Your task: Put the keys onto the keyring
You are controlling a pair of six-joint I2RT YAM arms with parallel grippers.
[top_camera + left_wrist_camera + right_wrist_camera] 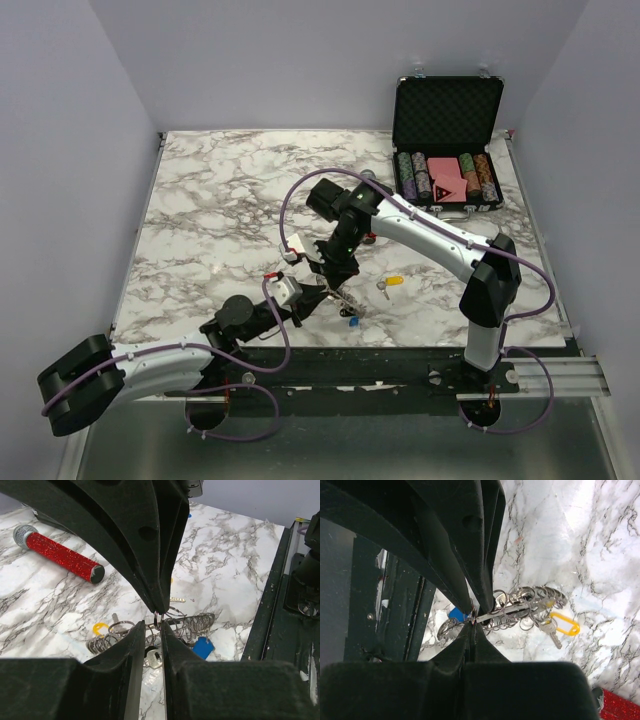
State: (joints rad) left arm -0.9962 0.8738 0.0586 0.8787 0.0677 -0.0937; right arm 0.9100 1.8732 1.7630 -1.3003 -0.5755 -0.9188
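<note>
Left hand (pixel 158 618): fingers nearly together, closing on one small loop of the thin silvery wire keyring (pixel 185 625).
Right hand (pixel 472 619): fingers pressed together on that keyring's rim.
Keyring place: between both hands, near the front edge of the marble-patterned bench (pixel 220 200).
Keyring axis: seen edge-on, long axis lying across the left wrist view.
Keys: blue-headed silver key (pixel 202 647) at its right end, yellow-headed silver key (pixel 100 628) at its left; hooked on or not, I cannot tell.

Left gripper (pixel 159 617) closing, right gripper (pixel 472 619) clamped (tips adjacent)
</note>
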